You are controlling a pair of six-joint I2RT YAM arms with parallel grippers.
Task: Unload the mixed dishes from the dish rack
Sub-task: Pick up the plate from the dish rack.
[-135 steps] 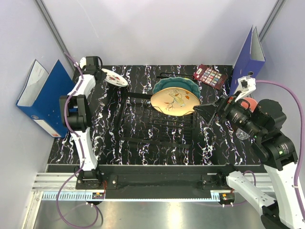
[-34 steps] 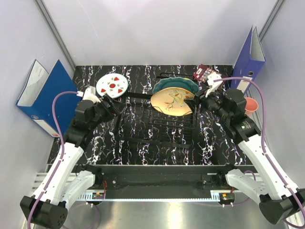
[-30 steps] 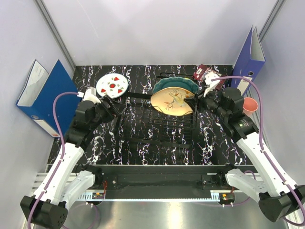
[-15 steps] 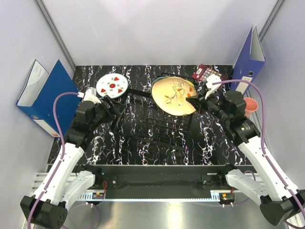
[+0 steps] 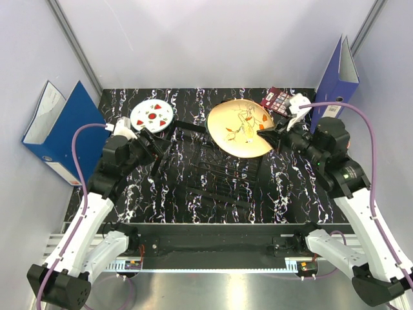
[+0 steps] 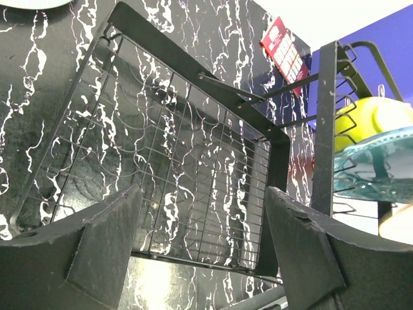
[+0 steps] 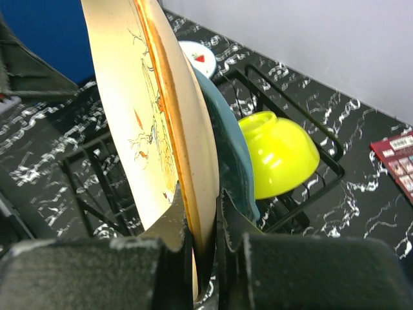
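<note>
Cream plate, look: the cream plate (image 5: 240,127) is round and pale yellow, with an orange ring near the rim and a thin brown twig drawing with small orange marks
Cream plate, place: over the far right part of the rack (image 5: 206,168), just in front of the teal plate (image 7: 227,152); I cannot tell if its bottom edge sits in a slot
Cream plate, way it points: it is up on its edge and tilted, with the drawn face turned to the left arm and a bit upward; from the right wrist its rim runs up and away from the fingers (image 7: 173,223)
Right gripper: the right gripper (image 7: 203,223) pinches the plate's right rim, one finger on each face
Left gripper: the left gripper (image 6: 200,248) is spread wide with nothing in it, at the rack's left side; the wires show between its fingers
Rack, look: thin black wire, with its long side running left to right on the table (image 5: 297,194)
In the rack: the teal plate on its edge, close behind the cream one, and the yellow-green bowl (image 7: 281,152) tipped over just past it
White plate: the white plate (image 5: 151,117), with red fruit marks, lies flat on the table beyond the rack's far left corner
Around: a left binder (image 5: 61,132), a right binder (image 5: 339,77) and a red card (image 5: 277,100)
</note>
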